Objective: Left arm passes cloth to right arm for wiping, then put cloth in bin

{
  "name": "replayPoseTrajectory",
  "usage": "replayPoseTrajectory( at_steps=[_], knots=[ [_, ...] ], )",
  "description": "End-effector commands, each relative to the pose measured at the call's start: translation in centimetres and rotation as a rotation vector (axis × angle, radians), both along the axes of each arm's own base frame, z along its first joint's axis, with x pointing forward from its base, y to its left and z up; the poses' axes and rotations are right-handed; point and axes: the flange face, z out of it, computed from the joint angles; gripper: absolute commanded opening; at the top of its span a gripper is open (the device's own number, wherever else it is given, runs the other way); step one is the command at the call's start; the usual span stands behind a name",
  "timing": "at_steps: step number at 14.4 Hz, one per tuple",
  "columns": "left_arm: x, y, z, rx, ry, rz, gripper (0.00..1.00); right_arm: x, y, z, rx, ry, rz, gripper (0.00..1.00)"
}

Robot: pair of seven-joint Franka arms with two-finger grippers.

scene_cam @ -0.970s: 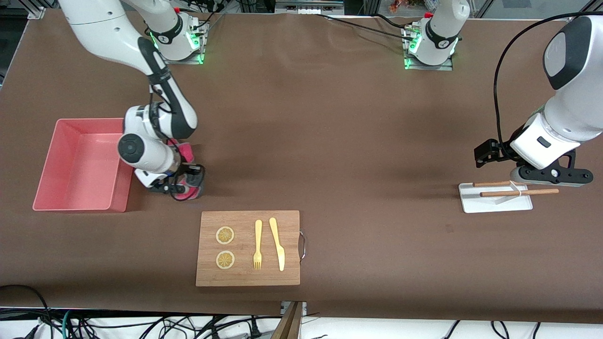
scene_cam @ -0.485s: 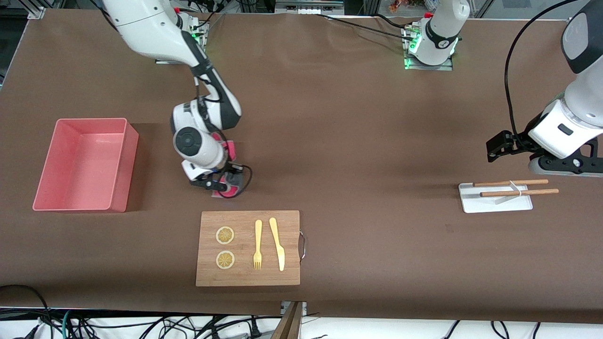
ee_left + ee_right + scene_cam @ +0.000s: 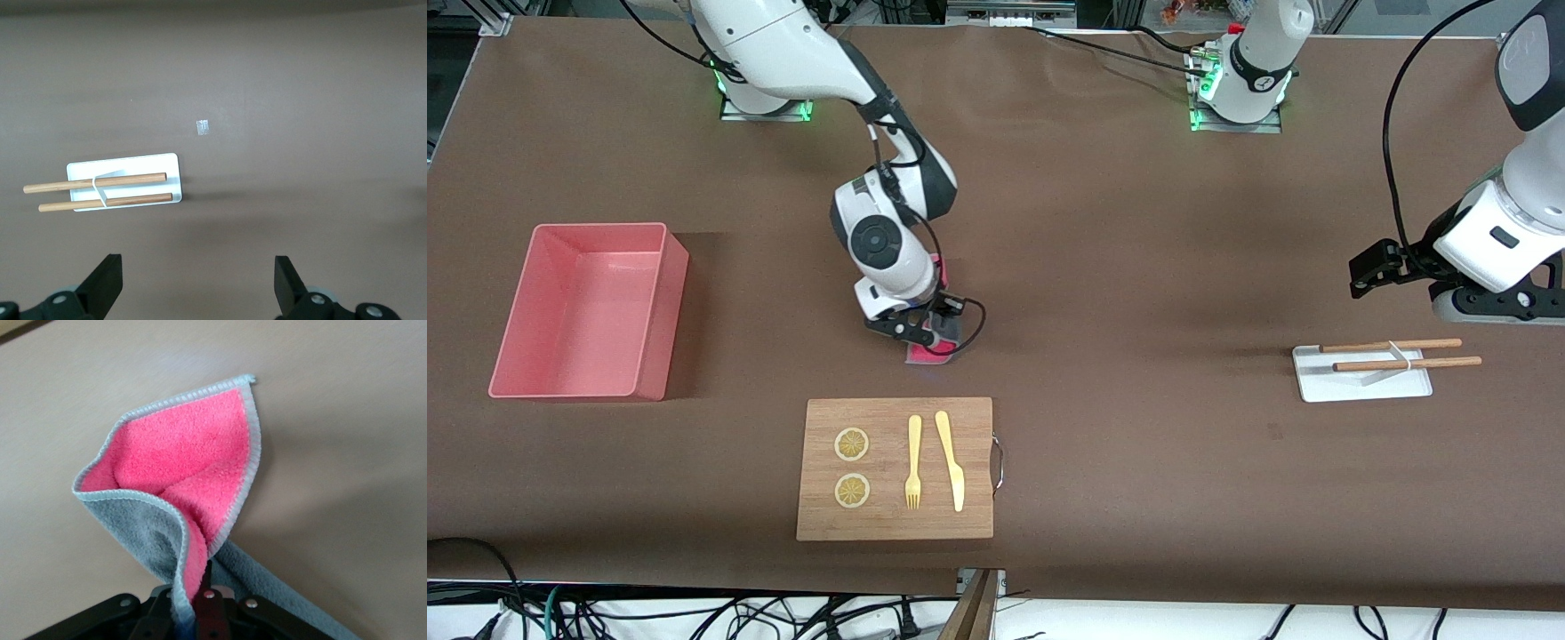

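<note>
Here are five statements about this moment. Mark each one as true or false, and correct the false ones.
1. The right gripper is shut on the cloth. True.
2. The cloth lies inside the pink bin. False: it is held, outside the bin.
3. The left gripper is open. True.
4. The two wooden sticks lie on the cutting board. False: they rest across the white tray.
5. A fork and a knife lie on the cutting board. True.
</note>
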Motion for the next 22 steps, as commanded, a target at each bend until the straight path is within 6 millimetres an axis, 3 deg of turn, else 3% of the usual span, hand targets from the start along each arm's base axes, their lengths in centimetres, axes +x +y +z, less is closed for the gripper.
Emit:
replayPoseTrajectory(
  at_steps=[1,4,7,12,13,17,22],
  knots=[
    [-2.2,0.1,0.4,-0.001,0.010,-0.054,1.00,-0.3,2.0,0.3,0.028,-0.001,0.001,0.00],
    [-4.3,1.0,-0.1,0.009,0.033,-0.063,1.00,-0.6,0.9,-0.1,0.011,0.017,0.035,0.00],
    [-4.7,1.1,-0.6,0.008,0.030,-0.071,1.00,-0.2,-2.7,-0.7,-0.005,0.037,0.065,0.00],
    [-4.0,1.6,-1.4,0.007,0.034,-0.079,1.00,2.1,-13.3,0.8,0.004,0.089,0.188,0.00],
    [-4.0,1.6,-1.4,0.007,0.034,-0.079,1.00,2.6,-16.2,1.0,0.009,0.102,0.207,0.00],
    [-3.9,1.5,-1.5,-0.001,0.035,-0.076,1.00,2.9,-26.5,0.1,0.041,0.112,0.338,0.00],
    [-3.8,1.5,-1.0,-0.001,0.029,-0.078,1.00,3.6,-36.6,0.3,0.056,0.081,0.465,0.00]
  ],
)
